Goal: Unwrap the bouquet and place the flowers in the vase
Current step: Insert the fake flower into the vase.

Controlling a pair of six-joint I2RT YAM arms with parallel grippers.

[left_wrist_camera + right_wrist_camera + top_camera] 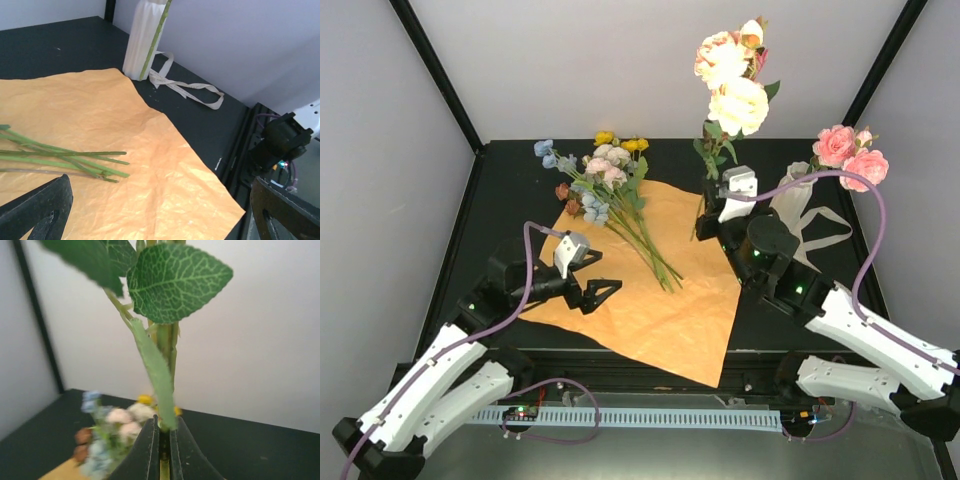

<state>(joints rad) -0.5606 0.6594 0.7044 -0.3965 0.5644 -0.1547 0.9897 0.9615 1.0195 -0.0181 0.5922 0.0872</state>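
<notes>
Black counter [510, 170], walled at the back and on both sides by pale panels.

Orange paper [670, 300]: a large sheet spread flat and unwrapped over the middle of the counter, with one corner reaching the near edge. It is creased but not folded.

Left arm: well above the left part of the paper. The left claw [602, 276] is spread wide with nothing between its fingers [40, 212]. In the left wrist view they frame the cut stem ends without touching them.

Right arm: reaches in from the right, claw raised above the paper's far right edge. The right claw [161, 422] is pressed together, pinching a green stem that stands nearly upright.

Held stem: carries the cream roses [732, 85] high above the counter, with leaves just above the fingers. Its lower end hangs over the edge of the paper.

Vase [142, 40]: white and ribbed, upright on the bare counter just past the paper's far right corner. In the overhead view it is partly hidden behind the right arm. Pink roses [848, 155] show above it.

Loose flowers [605, 185]: a bunch of blue, pink, yellow and cream blooms lying on the paper's far left part. The heads point to the back and the stems run toward the middle.

Ribbon [192, 90]: cream, lying loose in loops on the counter beside the foot of the vase.
</notes>
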